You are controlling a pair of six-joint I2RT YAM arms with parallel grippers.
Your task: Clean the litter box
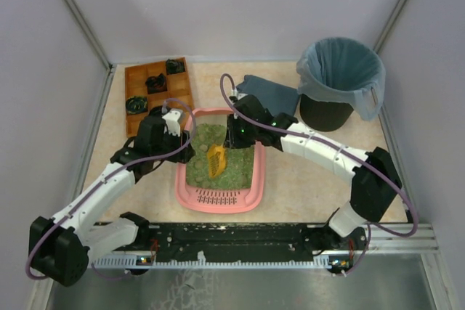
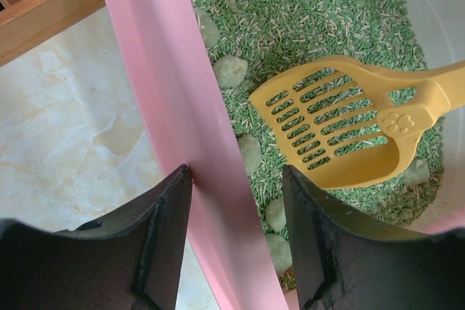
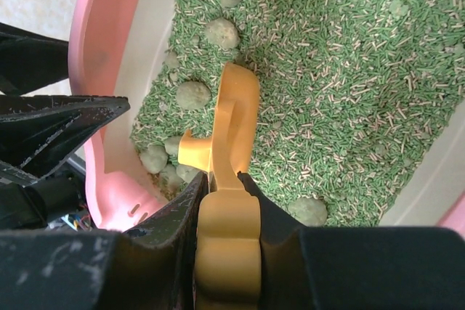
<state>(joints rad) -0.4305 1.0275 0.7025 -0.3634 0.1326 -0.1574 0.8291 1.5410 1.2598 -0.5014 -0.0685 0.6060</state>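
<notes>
Counter (image 1: 305, 179) of pale marbled beige, seen from above, with two white and black robot arms reaching in from its near edge. At the centre, between the arms, lies the litter box (image 1: 218, 201), a pink rectangular tray with rounded corners. Its long axis runs near to far; the slotted grille end points toward the arm bases and the other end toward the back wall. Green pellet litter fills it. Both claws cover parts of the far end of the box, so that rim is partly hidden from above.

At the far right stands a black bin (image 1: 327, 115) lined with a blue-grey bag. At the far left lies a brown wooden compartment tray (image 1: 138, 81); the dark items in some cells are too small to make out. A dark grey cloth (image 1: 269, 96) lies between the bin and the box.

A yellow slotted scoop (image 2: 334, 128) rests head-down on the litter, a paw print stamped near its handle. The right claw (image 3: 221, 176) is closed on that handle, whose end is cut off at the bottom of the right wrist view.

The left claw (image 2: 232, 179) straddles the box's left rim, jaws parted, one finger outside and one inside, with litter visible between the inner finger and the rim.

Rounded grey-green clumps (image 3: 221, 33) dot the litter.
</notes>
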